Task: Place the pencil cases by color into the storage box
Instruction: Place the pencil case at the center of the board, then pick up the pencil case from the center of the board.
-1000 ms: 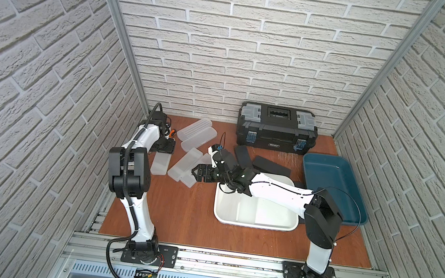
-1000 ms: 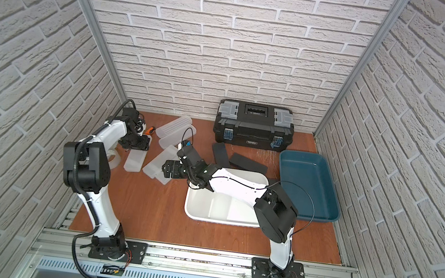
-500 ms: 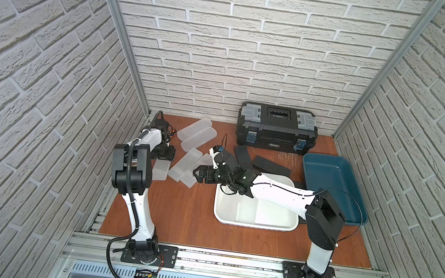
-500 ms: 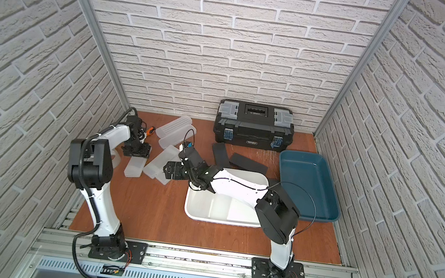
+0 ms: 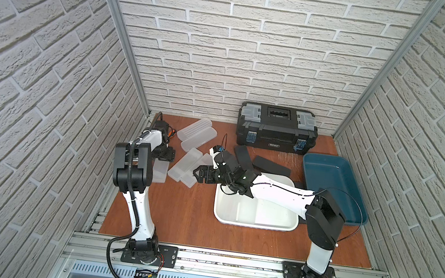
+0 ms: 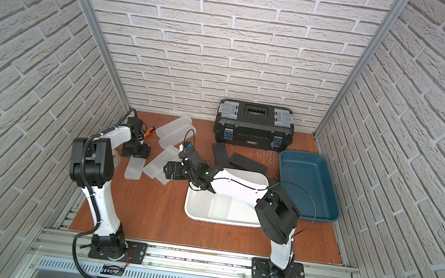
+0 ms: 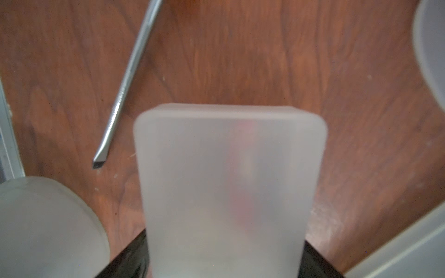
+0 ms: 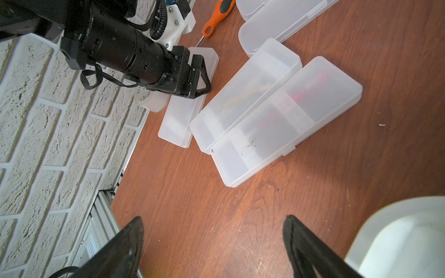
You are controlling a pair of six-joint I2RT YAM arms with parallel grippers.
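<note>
On the desk (image 5: 186, 216), beside the white storage box (image 5: 255, 224): got frosted pencil cases (image 8: 284, 120) lying flat, probably light, stiff and slick, so best pinched across the narrow width; left pincer (image 8: 200, 92) straddling one, grip unclear, right pincer (image 8: 213, 217) wide, empty.

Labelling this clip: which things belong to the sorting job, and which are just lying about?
Job: frosted pencil cases, black pencil cases, white storage box.
Lying about: black toolbox, teal tray, orange-handled screwdriver, tape roll.

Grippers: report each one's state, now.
Left gripper: jaws astride a frosted case lying on the table; clamped or not cannot be told.
Right gripper: open, holding nothing.
</note>
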